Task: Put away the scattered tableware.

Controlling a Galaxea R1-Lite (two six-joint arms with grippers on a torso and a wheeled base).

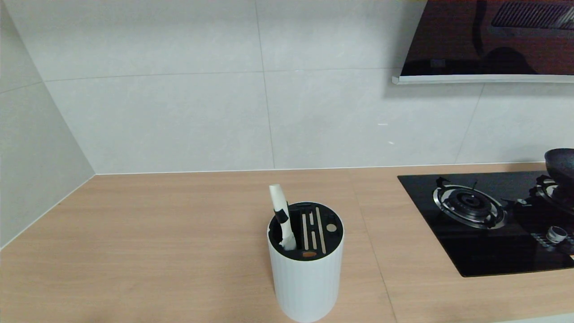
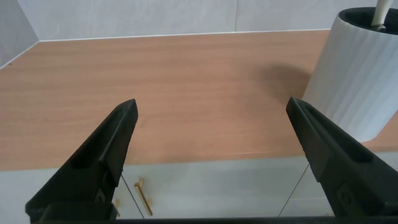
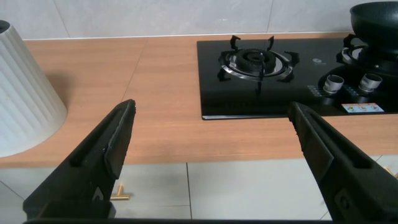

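Moving room is offered at frame left by the broad worktop (image 1: pixel 148 224). At lower centre the holder (image 1: pixel 306 278), near the front edge, is already loaded with a white-handled utensil (image 1: pixel 279 202); storing is judged nearly done, and a further piece would need locating. The right is bounded by the hob (image 1: pixel 475 251). The left gripper (image 2: pixel 211 106) and right gripper (image 3: pixel 211 106) are held spread and empty.

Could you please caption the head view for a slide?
White utensil holder with one white-handled utensil on a wooden counter beside the stove.
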